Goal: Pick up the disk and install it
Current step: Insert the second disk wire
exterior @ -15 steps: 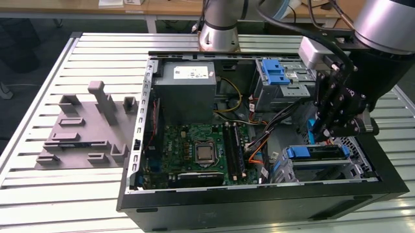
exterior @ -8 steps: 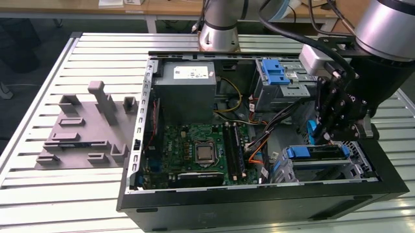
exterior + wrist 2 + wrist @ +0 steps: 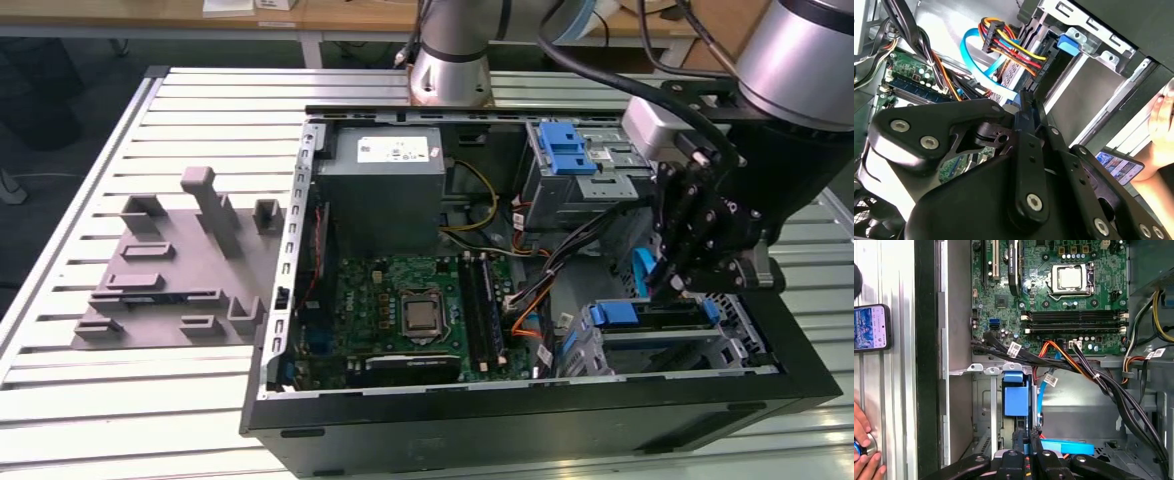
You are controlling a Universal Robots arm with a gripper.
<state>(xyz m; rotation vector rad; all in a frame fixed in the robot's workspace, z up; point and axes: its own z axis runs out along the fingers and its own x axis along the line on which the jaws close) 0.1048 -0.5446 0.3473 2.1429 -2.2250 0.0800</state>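
The disk [image 3: 657, 318] stands on edge in the drive cage [image 3: 741, 345] at the case's front corner, on the exterior view's right. Its blue plastic bracket [image 3: 614, 313] frames it. In the first wrist view the bracket's blue tab [image 3: 1016, 392] sits in the cage slot. In the second wrist view the tab [image 3: 1069, 42] tops the disk's grey metal side [image 3: 1089, 95]. My black gripper [image 3: 678, 288] hangs just above the cage. Its fingers [image 3: 1020, 450] are shut together, tips close to the blue tab, with nothing visible between them. In the second wrist view the gripper [image 3: 1024, 107] blocks much of the cage.
Bundled cables [image 3: 1094, 375] and a light blue flat cable [image 3: 974, 55] cross beside the cage. The motherboard [image 3: 414, 310], power supply [image 3: 387, 190] and a second drive bay with a blue latch [image 3: 567, 150] are in the case. A person's hand [image 3: 861, 445] and a phone [image 3: 871, 327] lie outside on the slatted table.
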